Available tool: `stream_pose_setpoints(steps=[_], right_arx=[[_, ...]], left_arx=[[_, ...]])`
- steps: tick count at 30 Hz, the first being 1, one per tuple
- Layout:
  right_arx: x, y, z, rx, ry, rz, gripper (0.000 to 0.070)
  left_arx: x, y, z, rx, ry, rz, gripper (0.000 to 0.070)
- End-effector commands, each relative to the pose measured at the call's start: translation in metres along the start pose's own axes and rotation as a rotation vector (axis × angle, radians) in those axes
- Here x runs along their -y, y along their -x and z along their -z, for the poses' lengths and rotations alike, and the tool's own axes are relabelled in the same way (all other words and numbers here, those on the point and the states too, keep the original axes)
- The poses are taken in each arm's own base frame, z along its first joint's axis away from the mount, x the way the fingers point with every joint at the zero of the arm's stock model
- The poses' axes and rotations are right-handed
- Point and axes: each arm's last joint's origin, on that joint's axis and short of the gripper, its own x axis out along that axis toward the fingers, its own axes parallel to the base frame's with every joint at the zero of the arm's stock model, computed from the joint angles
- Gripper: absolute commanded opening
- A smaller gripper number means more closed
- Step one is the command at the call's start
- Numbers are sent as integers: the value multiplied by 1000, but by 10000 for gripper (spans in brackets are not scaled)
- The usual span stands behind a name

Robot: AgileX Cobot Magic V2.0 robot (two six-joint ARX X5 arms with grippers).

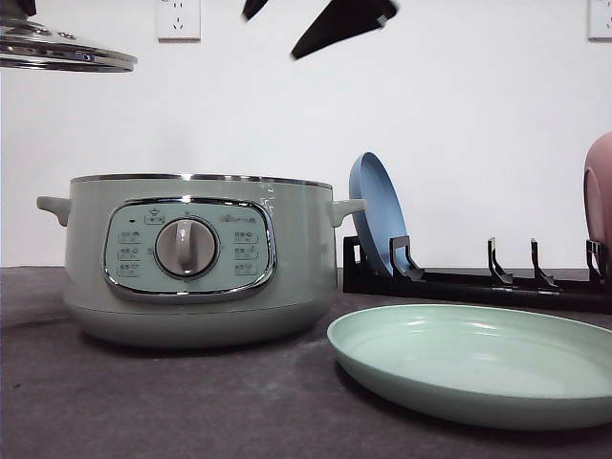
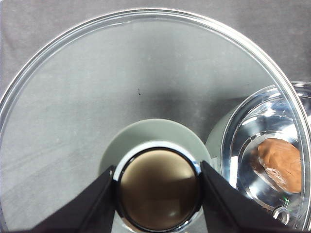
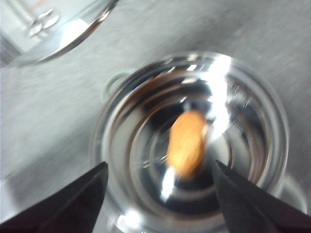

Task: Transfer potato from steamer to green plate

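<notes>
Left tool (image 2: 158, 191) clamping glass lid's knob (image 2: 159, 194) | right tool (image 3: 160, 194) gaping, hovering above brown-orange potato (image 3: 186, 141) lying in sage-green steamer (image 1: 191, 258) | mint-green plate (image 1: 478, 361) sitting at steamer's 3 o'clock

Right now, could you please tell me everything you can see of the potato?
The potato is an oval, brown-orange piece with matte skin, lying alone on the shiny metal floor inside the open steamer. Nothing grips it: the right pincer hangs open above it, fingers apart on either side. From the left wrist view it shows through the lifted glass lid.
</notes>
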Motion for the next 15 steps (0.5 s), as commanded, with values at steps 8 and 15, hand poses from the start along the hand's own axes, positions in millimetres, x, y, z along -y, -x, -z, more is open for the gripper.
stream_pose_setpoints(steps=[8, 15], right_arx=[[10, -78, -13, -56, 19, 28, 467], [13, -121, 2, -128, 23, 62, 468]], left_arx=[[-1, 18, -7, 94, -1, -11, 1], [-1, 18, -7, 94, 1, -10, 1]])
